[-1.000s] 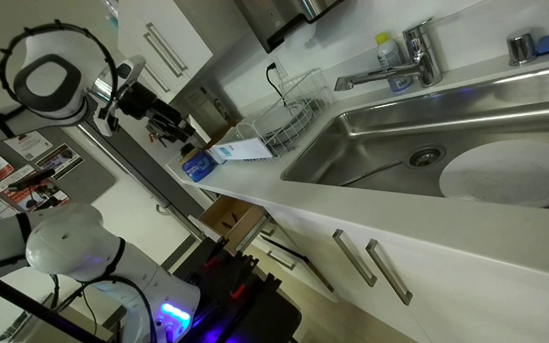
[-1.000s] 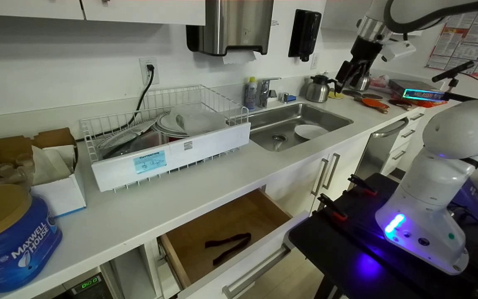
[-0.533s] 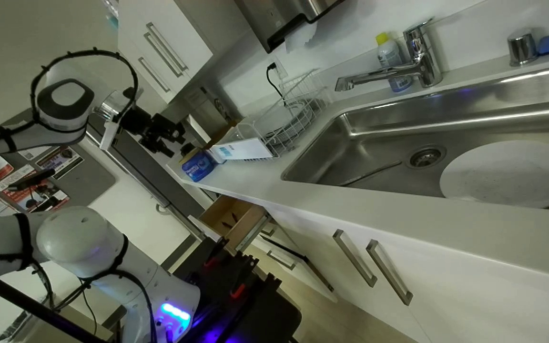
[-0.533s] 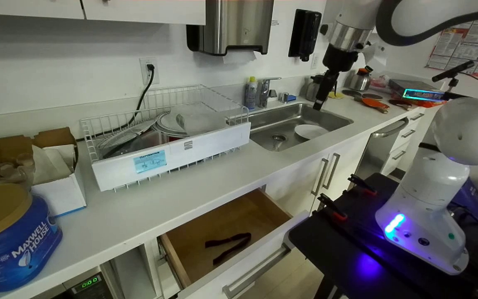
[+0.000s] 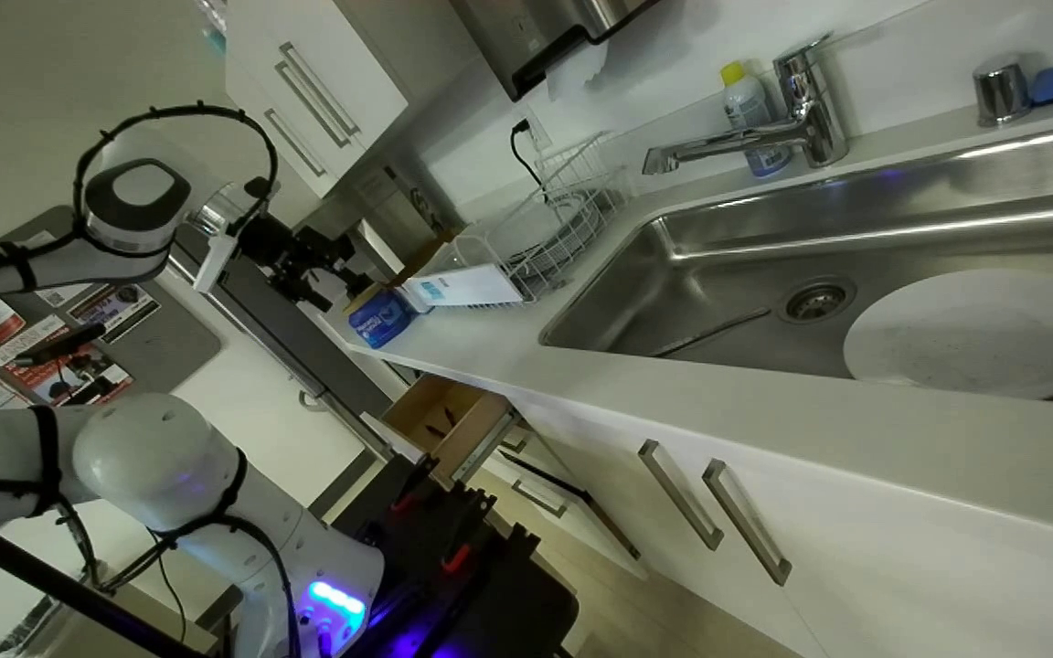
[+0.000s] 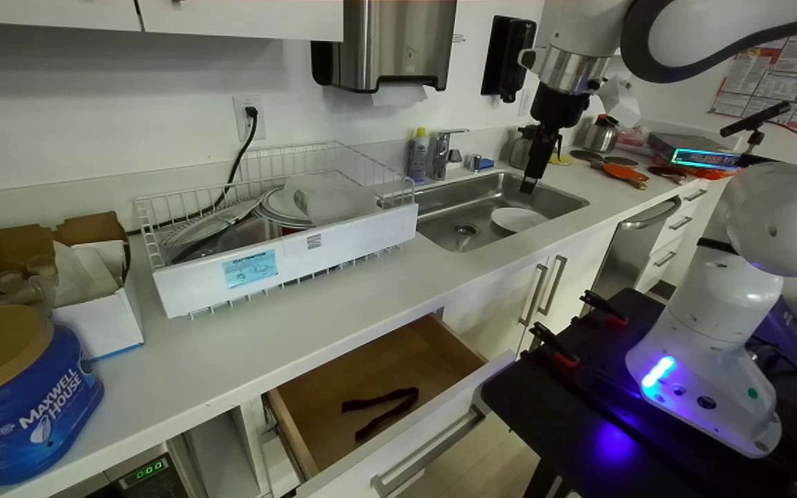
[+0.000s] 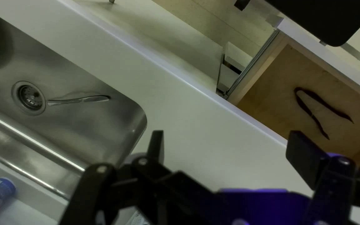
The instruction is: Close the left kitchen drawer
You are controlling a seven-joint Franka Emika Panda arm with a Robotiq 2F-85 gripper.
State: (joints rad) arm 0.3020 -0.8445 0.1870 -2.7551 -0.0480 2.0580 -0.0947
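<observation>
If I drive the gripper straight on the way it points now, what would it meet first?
Most likely the white countertop, between the sink and the open left drawer: the wrist view shows it ahead of the gripper, though depth is unclear.

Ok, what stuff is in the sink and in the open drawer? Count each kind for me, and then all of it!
White plate in the sink: 1
Knife in the sink: 1
Dark strap in the open drawer: 1
Total that shows: 3
</observation>
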